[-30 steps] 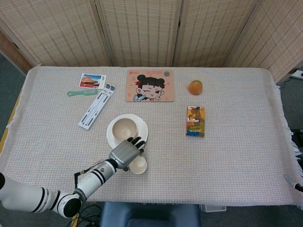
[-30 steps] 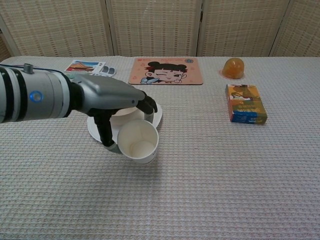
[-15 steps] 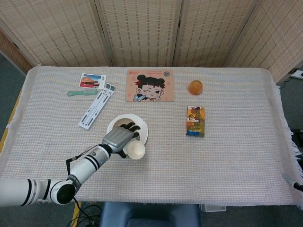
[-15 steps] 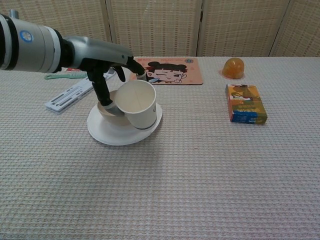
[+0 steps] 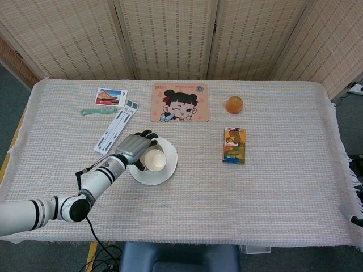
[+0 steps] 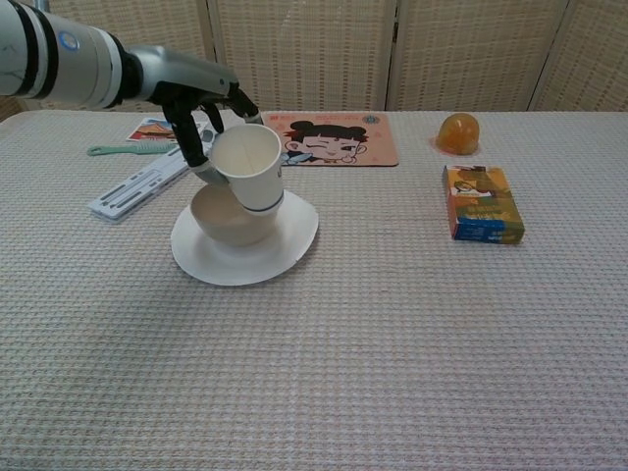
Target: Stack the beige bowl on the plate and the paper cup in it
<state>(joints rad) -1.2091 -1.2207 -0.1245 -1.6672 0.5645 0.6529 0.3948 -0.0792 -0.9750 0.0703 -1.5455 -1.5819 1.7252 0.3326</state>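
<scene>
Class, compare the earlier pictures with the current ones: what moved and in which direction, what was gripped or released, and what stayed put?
The left hand, holding the paper cup throughout, lifted it from the table in front of the plate and carried it up and back, so it now hangs tilted over the beige bowl. Nothing was released. Bowl, plate, orange box and cartoon mat stayed where they were.
</scene>
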